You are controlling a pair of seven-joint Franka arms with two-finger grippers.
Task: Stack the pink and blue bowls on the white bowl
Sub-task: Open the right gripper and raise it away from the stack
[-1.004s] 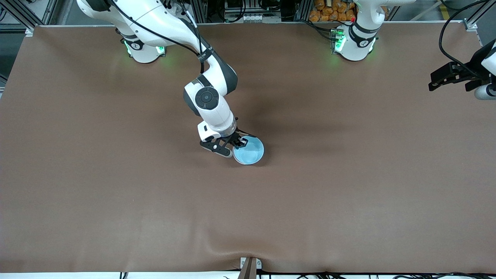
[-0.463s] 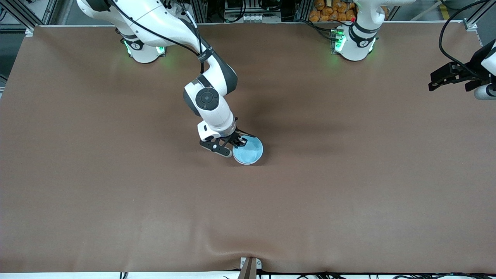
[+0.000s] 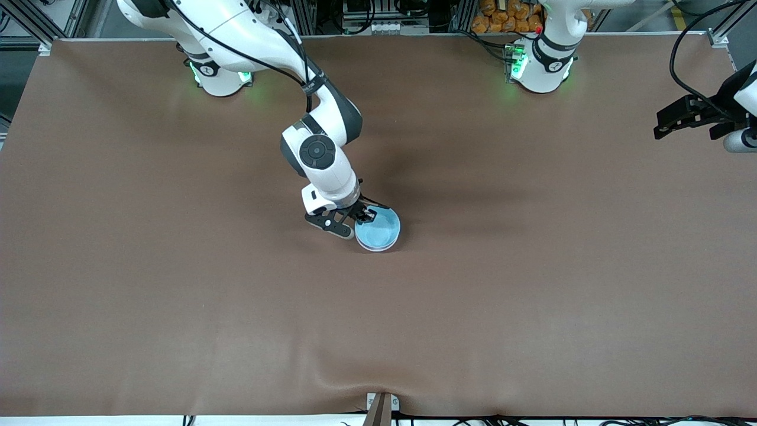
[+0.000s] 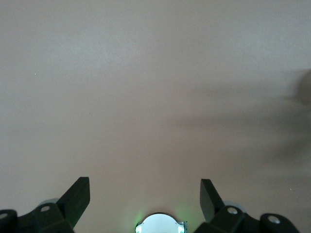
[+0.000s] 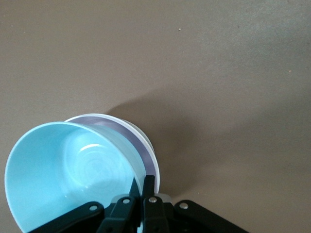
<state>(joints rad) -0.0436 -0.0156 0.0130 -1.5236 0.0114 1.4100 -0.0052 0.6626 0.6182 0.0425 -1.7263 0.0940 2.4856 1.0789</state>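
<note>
While our right gripper (image 3: pixel 362 218) pinches the blue bowl's (image 3: pixel 378 231) rim just over the white bowl (image 5: pixel 146 145) beneath it, our left gripper (image 4: pixel 145 199) waits spread wide over bare table

Brown-covered table (image 3: pixel 177 284) is carrying a white bowl (image 5: pixel 151 156) near its middle, with a blue bowl (image 3: pixel 378 232) sitting tilted in it; cover is wrinkling along the camera-side edge.
</note>
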